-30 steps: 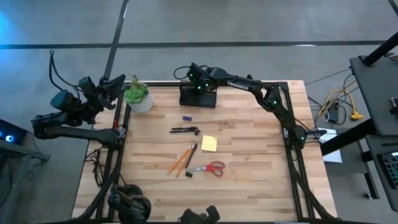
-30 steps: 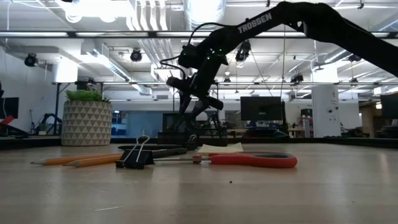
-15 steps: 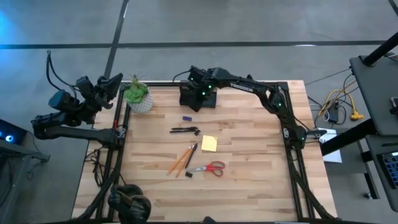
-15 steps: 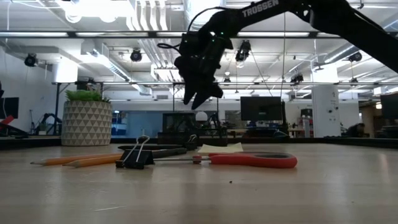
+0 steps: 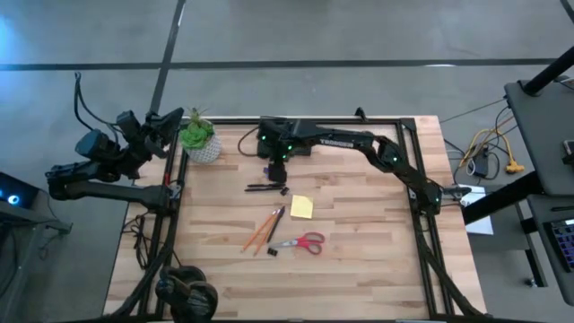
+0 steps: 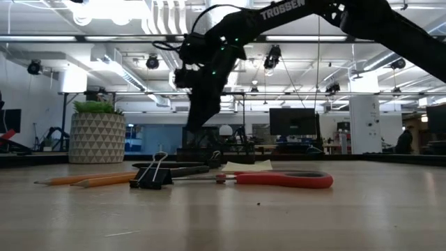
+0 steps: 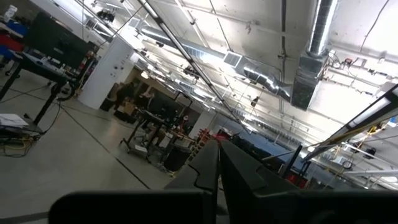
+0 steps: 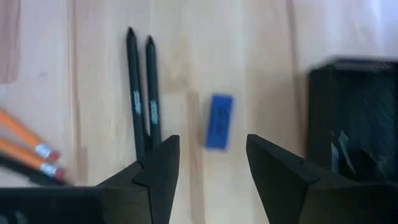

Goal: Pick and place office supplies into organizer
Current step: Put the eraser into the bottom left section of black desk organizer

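At the far left of the overhead frame the left hand waits off the surface's edge, fingers pressed together, beside the potted plant. Moving right, toward upper centre, the right hand hangs over the small purple piece with its fingers spread and nothing between them; the wrist view shows the piece lying flat in the gap, apart from both fingers. Its long axis runs almost up-down in that view, roughly parallel to the two black pens just beside it, one short end pointing toward the hand. The organizer sits near, on the piece's other side. Likely trouble: the piece is thin and flat, so closing fingers may skate over it or nudge it away; a descent drifting toward the pens could catch one instead. Lower centre hold the sticky-note pad, pencils and scissors, well apart from the hand
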`<state>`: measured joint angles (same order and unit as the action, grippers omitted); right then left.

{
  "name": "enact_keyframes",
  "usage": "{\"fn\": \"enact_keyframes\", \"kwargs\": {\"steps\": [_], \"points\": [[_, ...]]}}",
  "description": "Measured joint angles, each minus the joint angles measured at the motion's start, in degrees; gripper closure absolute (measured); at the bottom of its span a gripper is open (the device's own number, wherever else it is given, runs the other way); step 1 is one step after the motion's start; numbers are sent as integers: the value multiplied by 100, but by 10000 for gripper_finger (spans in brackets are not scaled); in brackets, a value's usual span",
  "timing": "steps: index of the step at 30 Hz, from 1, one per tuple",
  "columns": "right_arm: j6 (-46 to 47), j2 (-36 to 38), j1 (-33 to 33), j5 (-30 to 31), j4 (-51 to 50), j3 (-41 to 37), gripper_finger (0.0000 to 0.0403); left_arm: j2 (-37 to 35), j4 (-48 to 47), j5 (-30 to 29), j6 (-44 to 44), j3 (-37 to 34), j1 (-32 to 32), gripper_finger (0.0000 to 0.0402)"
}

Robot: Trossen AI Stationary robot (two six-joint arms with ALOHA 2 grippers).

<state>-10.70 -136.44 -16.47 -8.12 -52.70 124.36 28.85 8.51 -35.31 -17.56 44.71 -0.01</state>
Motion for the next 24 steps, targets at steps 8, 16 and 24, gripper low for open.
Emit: {"fn": "enact_keyframes", "kwargs": {"steps": [8, 16, 24], "points": [[770, -149, -6, 83, 170, -7, 218, 43, -235, 2, -7, 0, 0, 402], [879, 651, -4, 76, -950, 126, 227, 65, -1695, -52, -238, 0, 0, 402], [1264, 2329, -30, 914, -1159, 146, 231, 578, -2596, -163, -497, 11, 68, 402]]}}
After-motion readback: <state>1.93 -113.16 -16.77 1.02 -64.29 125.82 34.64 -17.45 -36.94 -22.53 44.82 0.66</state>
